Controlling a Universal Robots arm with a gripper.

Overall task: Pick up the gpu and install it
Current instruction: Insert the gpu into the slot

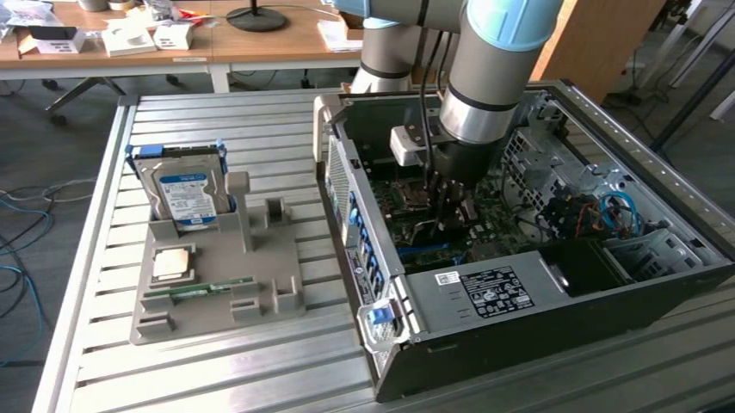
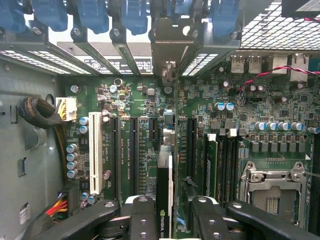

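The gpu stands edge-on in a slot of the green motherboard, a thin dark card with a logo on its top edge, and its metal bracket meets the case's rear wall. My gripper straddles the card from above. One black finger sits close beside it, and a gap shows between the card and the other finger. In the exterior view my gripper reaches down inside the open computer case, low over the board.
A grey holder on the slatted table carries a hard drive, a CPU and a RAM stick. In the case are a power supply, red and blue cables, blue slot latches and a CPU socket.
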